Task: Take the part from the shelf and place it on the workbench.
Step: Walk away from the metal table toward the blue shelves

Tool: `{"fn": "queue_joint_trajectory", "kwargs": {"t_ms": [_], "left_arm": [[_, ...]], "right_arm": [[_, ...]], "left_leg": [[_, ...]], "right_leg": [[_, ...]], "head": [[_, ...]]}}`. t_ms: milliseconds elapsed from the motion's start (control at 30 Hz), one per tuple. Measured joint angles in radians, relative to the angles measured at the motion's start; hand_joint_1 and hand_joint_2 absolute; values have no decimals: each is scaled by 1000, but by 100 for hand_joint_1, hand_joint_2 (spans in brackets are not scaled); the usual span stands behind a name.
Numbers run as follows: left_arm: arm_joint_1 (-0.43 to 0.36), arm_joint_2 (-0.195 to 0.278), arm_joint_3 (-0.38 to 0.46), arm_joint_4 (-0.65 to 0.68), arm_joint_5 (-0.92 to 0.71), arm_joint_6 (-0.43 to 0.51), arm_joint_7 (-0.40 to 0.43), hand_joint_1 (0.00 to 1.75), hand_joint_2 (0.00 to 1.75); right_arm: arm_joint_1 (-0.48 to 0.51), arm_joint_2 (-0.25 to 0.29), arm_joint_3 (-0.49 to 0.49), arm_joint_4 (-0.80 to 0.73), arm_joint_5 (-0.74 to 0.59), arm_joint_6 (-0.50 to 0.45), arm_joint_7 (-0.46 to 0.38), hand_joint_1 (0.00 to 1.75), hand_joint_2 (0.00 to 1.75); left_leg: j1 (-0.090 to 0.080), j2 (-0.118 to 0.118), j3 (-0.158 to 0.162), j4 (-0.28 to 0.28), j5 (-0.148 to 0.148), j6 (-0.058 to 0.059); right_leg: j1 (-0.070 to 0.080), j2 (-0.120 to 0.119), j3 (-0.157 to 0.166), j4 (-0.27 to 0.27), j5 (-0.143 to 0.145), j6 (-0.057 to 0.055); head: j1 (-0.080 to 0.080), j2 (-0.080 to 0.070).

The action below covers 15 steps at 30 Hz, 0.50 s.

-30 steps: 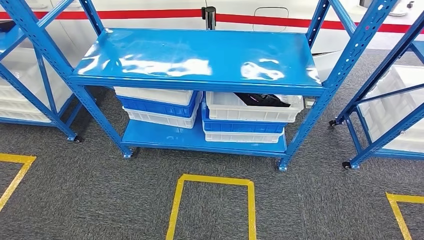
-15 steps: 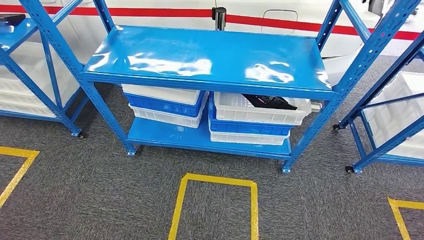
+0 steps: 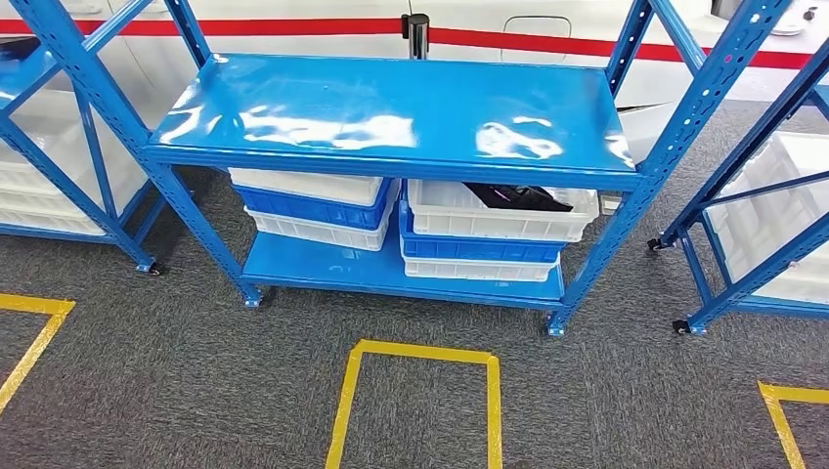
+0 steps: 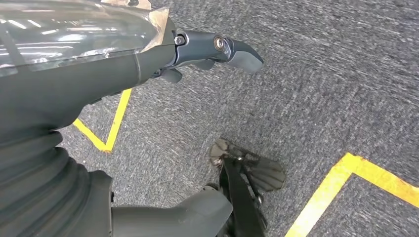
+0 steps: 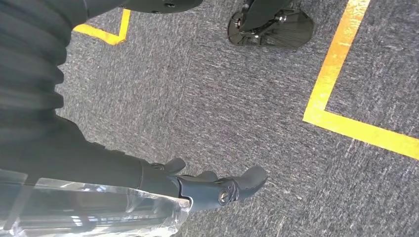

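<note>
You are at the very start: the dark part [image 3: 516,197] lies in the top white crate [image 3: 499,217] under the blue shelf [image 3: 391,107], not yet taken. Both hands hang over the carpet, left hand [image 4: 207,52] and right hand [image 5: 212,185], fingers loose and holding nothing.

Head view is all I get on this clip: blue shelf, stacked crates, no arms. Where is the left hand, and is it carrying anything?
Observer: The left hand hangs low over the grey carpet and holds nothing.
Operator: And the right hand?
Observer: The right hand hangs over the carpet too, empty, with a yellow tape line on the floor beyond it.
</note>
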Motion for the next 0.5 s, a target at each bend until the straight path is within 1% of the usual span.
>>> {"fn": "queue_joint_trajectory", "kwargs": {"t_ms": [33, 67, 100, 133, 233, 267, 300, 367, 433, 500], "left_arm": [[-1, 0, 0, 0, 0, 0, 0, 0, 175], [-1, 0, -1, 0, -2, 0, 0, 0, 175], [-1, 0, -2, 0, -4, -1, 1, 0, 175], [-1, 0, -4, 0, -6, -1, 1, 0, 175], [0, 0, -6, 0, -8, -2, 3, 0, 175], [-1, 0, -7, 0, -8, -2, 3, 0, 175], [0, 0, -7, 0, -8, -2, 3, 0, 175], [0, 0, -7, 0, -6, -3, 3, 0, 175], [0, 0, -7, 0, -4, -3, 3, 0, 175], [0, 0, -7, 0, -1, -3, 3, 0, 175]], "right_arm": [[-1, 0, -1, 0, 0, 0, 0, 0, 175], [-2, 0, -2, 0, -1, 0, -1, 0, 175], [-2, 1, -3, 0, -2, 0, -2, 0, 175], [-3, 1, -4, 0, -5, 1, -5, 0, 175], [-3, 2, -8, 0, -11, 6, -23, 0, 175], [-3, 3, -9, 0, -11, 9, -31, 0, 131], [-3, 3, -9, 0, -10, 10, -39, 0, 87], [-3, 3, -10, 0, -9, 9, -49, 0, 0], [-3, 3, -10, 0, -10, 7, -51, 0, 0], [-4, 3, -12, 0, -13, 8, -51, 0, 87]], "left_leg": [[-3, 0, 22, -47, 16, 5], [-6, 0, 31, -68, 20, 9], [-10, -1, 29, -68, 20, 14], [-11, -2, 29, -72, 24, 16], [-16, -2, 31, -82, 34, 11], [-20, -2, 30, -82, 34, 12], [-24, -3, 29, -81, 35, 15], [-29, -2, 28, -81, 35, 21], [-31, -2, 28, -81, 35, 26], [-32, -2, 27, -81, 35, 29]], "right_leg": [[2, 0, 0, 0, -1, 3], [4, 0, -1, -1, -1, 7], [6, 0, -1, -3, 0, 13], [8, 0, -3, -3, -1, 15], [15, -1, -5, -8, 1, 11], [14, -1, -4, -10, 4, 11], [12, -1, -3, -11, 6, 15], [9, -1, -1, -12, 8, 19], [8, -1, -1, -14, 9, 20], [7, -1, -1, -15, 9, 23]], "head": [[0, 0], [1, 0], [1, 0], [2, 0], [5, 0], [6, 0], [6, 0], [6, 0], [6, 0], [6, 0]]}}
